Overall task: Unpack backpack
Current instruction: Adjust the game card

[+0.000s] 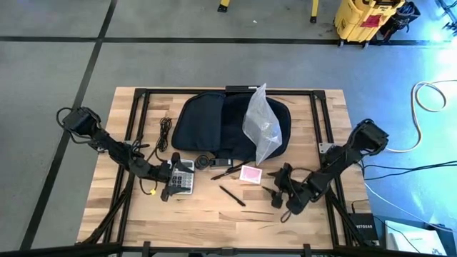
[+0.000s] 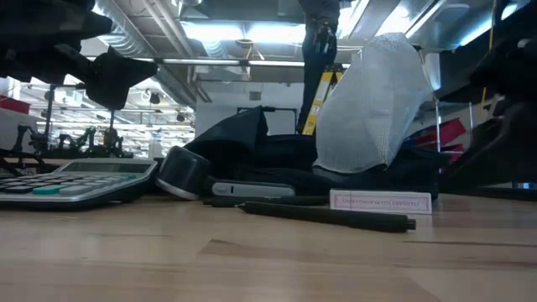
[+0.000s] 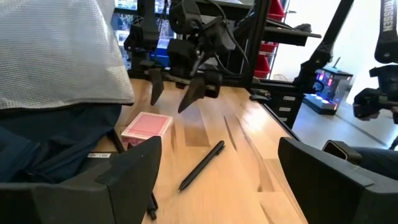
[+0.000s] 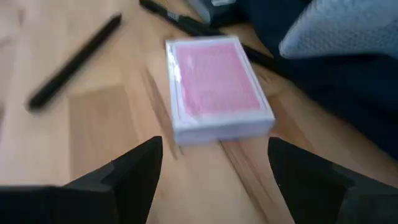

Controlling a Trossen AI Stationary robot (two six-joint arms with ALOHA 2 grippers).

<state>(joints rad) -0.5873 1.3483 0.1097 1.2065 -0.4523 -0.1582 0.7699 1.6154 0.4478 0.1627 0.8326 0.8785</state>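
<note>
The dark backpack (image 1: 214,125) lies flat at the table's far middle, with a crinkly clear plastic bag (image 1: 261,127) standing on its right part. In front of it lie a pink card box (image 4: 217,90), a black pen (image 1: 232,195) and a grey calculator (image 1: 183,175). My right gripper (image 4: 214,180) is open and slants down just right of and nearer than the pink box, with nothing between its fingers. My left gripper (image 3: 217,180) is open and level above the calculator, facing the pen (image 3: 202,165) and the right gripper (image 3: 177,93).
Two more pens (image 1: 227,170) and a small dark round thing (image 1: 203,161) lie at the backpack's near edge. A black cable (image 1: 165,134) lies left of the backpack. Bare wood stretches along the table's near edge (image 1: 228,228). A dark frame runs around the table top (image 1: 139,107).
</note>
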